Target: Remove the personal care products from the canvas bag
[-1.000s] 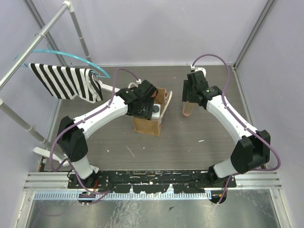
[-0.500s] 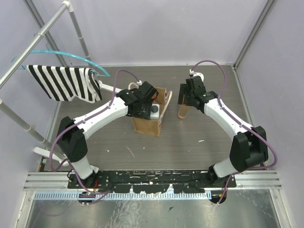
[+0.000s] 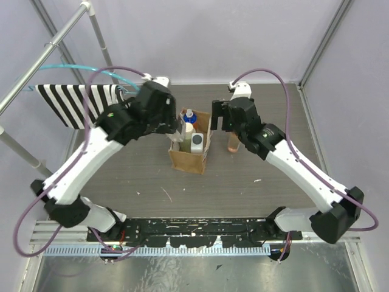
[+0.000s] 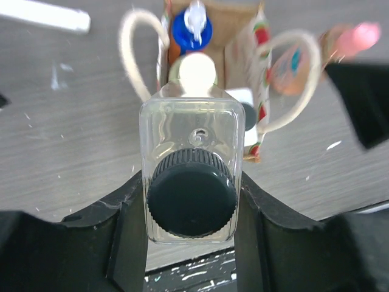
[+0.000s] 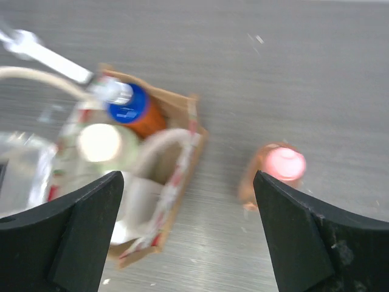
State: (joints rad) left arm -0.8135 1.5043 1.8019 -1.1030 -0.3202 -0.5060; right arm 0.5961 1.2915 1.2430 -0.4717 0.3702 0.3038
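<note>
The tan canvas bag (image 3: 188, 159) stands mid-table. Just above its left side my left gripper (image 3: 175, 131) is shut on a clear bottle with a black cap (image 4: 191, 194), which is lifted over the bag's mouth (image 4: 243, 36). Inside the bag stand a blue-capped orange bottle (image 3: 189, 115), a cream-capped one (image 4: 197, 72) and a white one (image 3: 197, 143). The pink-capped orange bottle (image 3: 232, 142) stands on the table just right of the bag. My right gripper (image 5: 188, 182) hangs open and empty above the bag's right edge, the pink cap (image 5: 283, 163) near its right finger.
A black-and-white striped cloth (image 3: 76, 103) hangs on a metal rack (image 3: 67, 27) at the back left. The bag's white rope handles (image 4: 130, 55) loop out on both sides. Enclosure walls stand close at the back and on both sides.
My left arm has risen out of the bag with the clear bottle in its grip. My right gripper has let go of the pink-capped bottle, opened wide and moved left toward the bag.
</note>
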